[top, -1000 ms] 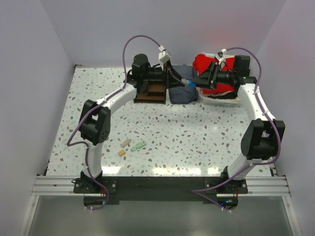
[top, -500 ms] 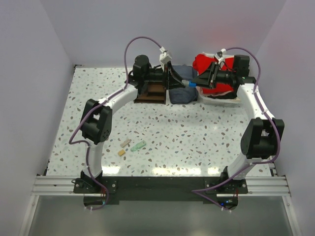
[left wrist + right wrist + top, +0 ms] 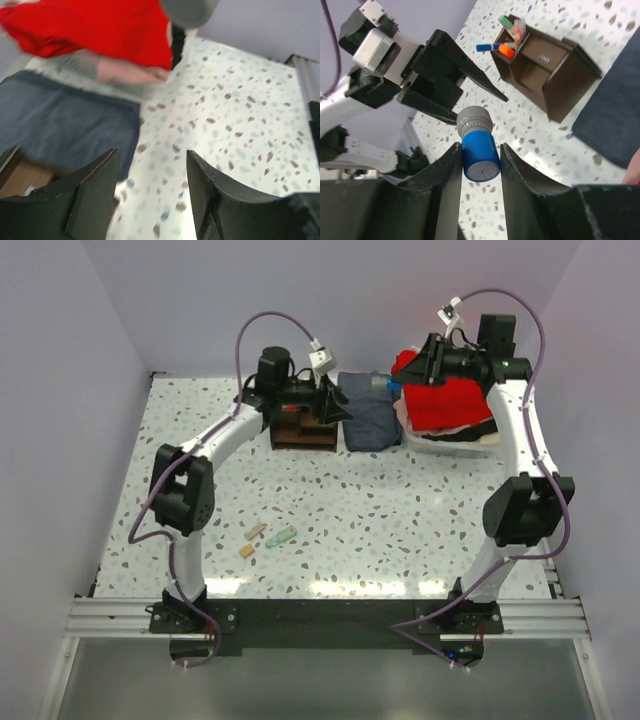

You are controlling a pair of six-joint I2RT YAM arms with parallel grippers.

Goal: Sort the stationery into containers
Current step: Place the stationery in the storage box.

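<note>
Two right fingers [image 3: 445, 185] squeeze the grey-capped blue cylinder up high, right of the wooden organizer [image 3: 545, 65], its tip pointing toward the left fingers [image 3: 97, 190], wide open and empty beside the organizer.

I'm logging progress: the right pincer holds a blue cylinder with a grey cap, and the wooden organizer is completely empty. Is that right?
Not quite. The right pincer does hold the blue cylinder with a grey cap, but the wooden organizer is not empty: several pens stand in one of its compartments, as the right wrist view shows.
</note>
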